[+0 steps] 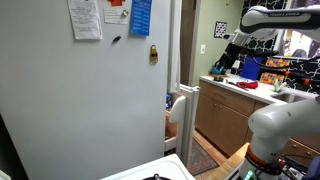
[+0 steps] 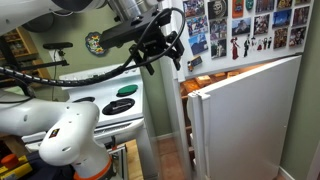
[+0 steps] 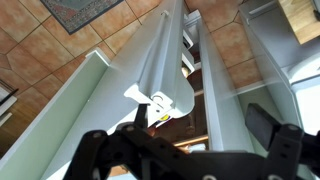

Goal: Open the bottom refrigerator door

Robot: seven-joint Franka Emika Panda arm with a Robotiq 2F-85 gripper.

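Looking steeply down. Gripper [image 3: 182, 140] across bottom edge, black and blurred; fingers [image 3: 272, 128] spread wide, nothing clamped between. Door [image 3: 165, 50] seen as long white edge from top centre down to mid-frame, ending in a rounded corner. Small white-and-yellow piece [image 3: 158, 106] right at that corner; can't tell what it is. Angled white panels [image 3: 70, 95] flanking left and right. Dark gap [image 3: 193, 70] just right of the edge, brownish inside. Terracotta floor [image 3: 60, 50] filling upper left. Patterned rug [image 3: 95, 10] corner at top. Wood [image 3: 303, 15] in upper right corner. Warm orange glow [image 3: 195, 148] low centre, behind gripper.
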